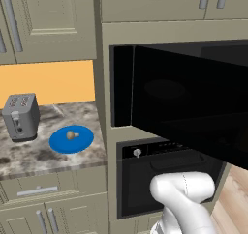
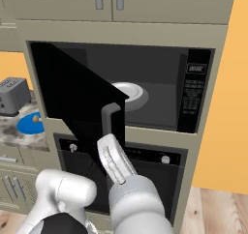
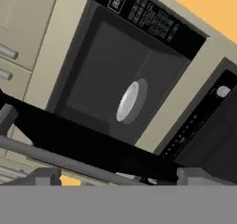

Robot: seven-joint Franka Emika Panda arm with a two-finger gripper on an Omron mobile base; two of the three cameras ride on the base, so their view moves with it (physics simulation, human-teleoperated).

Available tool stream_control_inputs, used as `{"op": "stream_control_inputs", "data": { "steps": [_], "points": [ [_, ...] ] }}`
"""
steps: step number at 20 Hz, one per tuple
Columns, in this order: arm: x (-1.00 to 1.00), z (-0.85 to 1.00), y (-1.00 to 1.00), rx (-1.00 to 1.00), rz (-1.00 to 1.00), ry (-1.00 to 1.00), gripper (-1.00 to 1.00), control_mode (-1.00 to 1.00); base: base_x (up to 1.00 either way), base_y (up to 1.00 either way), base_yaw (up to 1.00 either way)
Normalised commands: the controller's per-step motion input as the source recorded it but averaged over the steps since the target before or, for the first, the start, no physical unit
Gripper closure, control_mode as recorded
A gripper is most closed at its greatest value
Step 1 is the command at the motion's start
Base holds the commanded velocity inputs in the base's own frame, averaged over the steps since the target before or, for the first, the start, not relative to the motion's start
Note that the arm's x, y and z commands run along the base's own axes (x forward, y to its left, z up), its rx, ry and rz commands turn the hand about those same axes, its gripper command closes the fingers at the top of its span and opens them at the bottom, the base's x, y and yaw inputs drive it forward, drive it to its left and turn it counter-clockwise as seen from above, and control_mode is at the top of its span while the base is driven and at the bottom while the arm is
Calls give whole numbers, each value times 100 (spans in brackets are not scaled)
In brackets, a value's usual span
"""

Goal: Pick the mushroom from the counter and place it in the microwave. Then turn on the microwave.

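1. Microwave [image 2: 155, 97] stood with its door [image 2: 80, 102] swung wide to the left, the door's free edge and grey bar handle [image 2: 109, 119] projecting out over the oven [image 2: 160, 175] below.
2. Cavity open and unobstructed; white turntable [image 2: 127, 94] lay flat inside, keypad [image 2: 193, 95] at the right edge.
3. Hand [image 3: 115, 177] sat just in front of the handle, fingers [image 3: 44, 176] spread wide, holding nothing; in the hand view the bar crossed between the tips.
4. Mushroom [image 1: 72, 135] rested on the blue plate [image 1: 60, 143], on the counter [image 1: 29, 155] left of the microwave column, near the counter's front edge.
5. Toaster [image 1: 20, 116] stood well left of the plate, apart from it.
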Motion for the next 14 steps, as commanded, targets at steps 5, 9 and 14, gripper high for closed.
{"op": "stream_control_inputs", "data": {
  "steps": [5,9,14],
  "points": [
    [27,-18,0,40,-10,0,-100,-100,0,0,0],
    [26,-24,-1,38,-8,0,-100,-100,0,0,0],
    [29,-23,-6,32,-7,0,-100,-100,0,0,0]
  ]
}}
